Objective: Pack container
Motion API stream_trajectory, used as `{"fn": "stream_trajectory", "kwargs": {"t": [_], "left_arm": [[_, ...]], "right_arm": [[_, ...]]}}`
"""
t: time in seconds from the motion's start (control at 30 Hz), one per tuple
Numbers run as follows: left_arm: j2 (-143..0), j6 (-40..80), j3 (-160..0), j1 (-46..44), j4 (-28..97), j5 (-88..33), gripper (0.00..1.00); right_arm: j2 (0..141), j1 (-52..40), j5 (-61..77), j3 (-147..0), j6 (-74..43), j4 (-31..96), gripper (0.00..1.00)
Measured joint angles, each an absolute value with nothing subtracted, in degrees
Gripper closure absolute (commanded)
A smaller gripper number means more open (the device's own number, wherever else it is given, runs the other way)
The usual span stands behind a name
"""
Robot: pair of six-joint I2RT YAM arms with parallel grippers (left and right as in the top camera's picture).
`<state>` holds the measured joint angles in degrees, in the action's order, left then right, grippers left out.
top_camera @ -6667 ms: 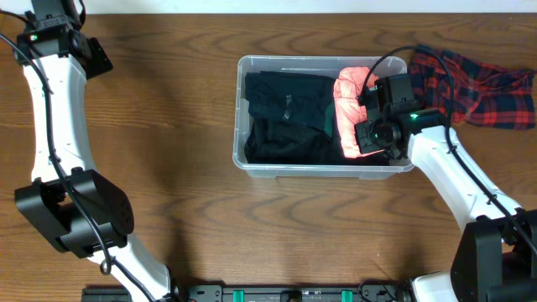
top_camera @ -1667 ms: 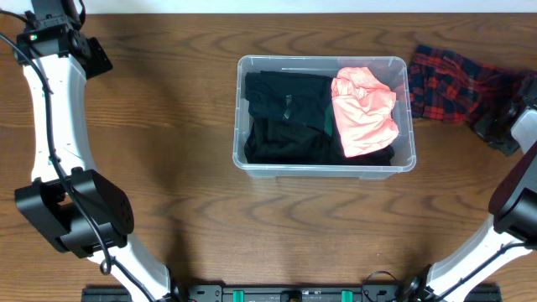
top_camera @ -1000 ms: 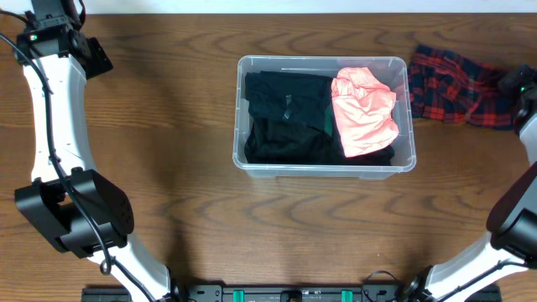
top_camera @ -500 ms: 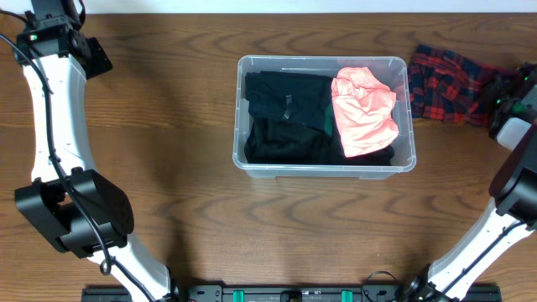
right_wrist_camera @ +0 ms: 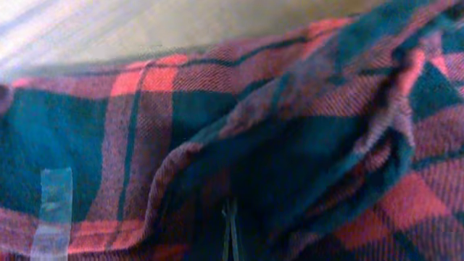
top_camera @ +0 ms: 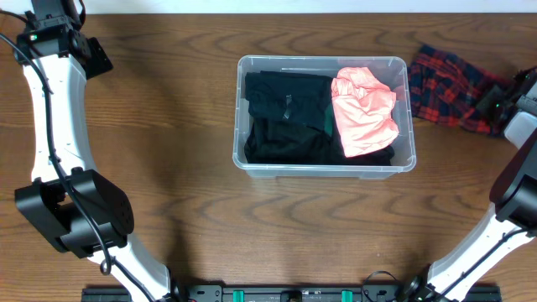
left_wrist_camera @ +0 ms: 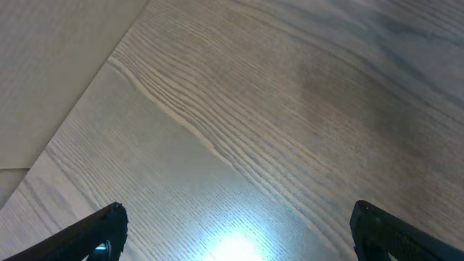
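The clear container [top_camera: 323, 60] sits mid-table and holds folded black clothes [top_camera: 285, 117] with a pink garment [top_camera: 362, 109] at its right end. A red and dark blue plaid cloth [top_camera: 445, 84] lies crumpled on the table just right of it. My right gripper [top_camera: 497, 101] is at the cloth's right end. In the right wrist view the plaid cloth [right_wrist_camera: 145, 123] fills the frame and bunches around my right gripper [right_wrist_camera: 230, 235], whose jaws are shut on it. My left gripper [top_camera: 92, 57] hovers far left, open [left_wrist_camera: 239, 232] over bare wood.
The wooden table [top_camera: 168, 168] stretches between the left arm and the container. Its back edge [left_wrist_camera: 43, 138] shows in the left wrist view. The right arm [top_camera: 524, 134] runs along the right edge of the overhead view.
My right gripper has moved well to the right and a little towards the back, over the plaid cloth, whose right end has bunched up with it. The left arm and the container's contents have not moved.
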<state>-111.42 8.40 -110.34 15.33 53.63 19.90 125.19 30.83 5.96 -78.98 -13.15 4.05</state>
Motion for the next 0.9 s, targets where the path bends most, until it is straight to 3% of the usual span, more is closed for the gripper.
{"fn": "stream_trajectory", "kwargs": {"t": [0.47,0.9], "left_arm": [[-111.4,8.4,-110.3,15.3,53.6,19.9,0.02],[-111.4,8.4,-110.3,15.3,53.6,19.9,0.02]], "right_arm": [[121.5,30.9,5.6,-81.4,-13.2,28.1,0.99],[118.8,31.3,13.4,-79.9,-13.2,35.0,0.99]]}}
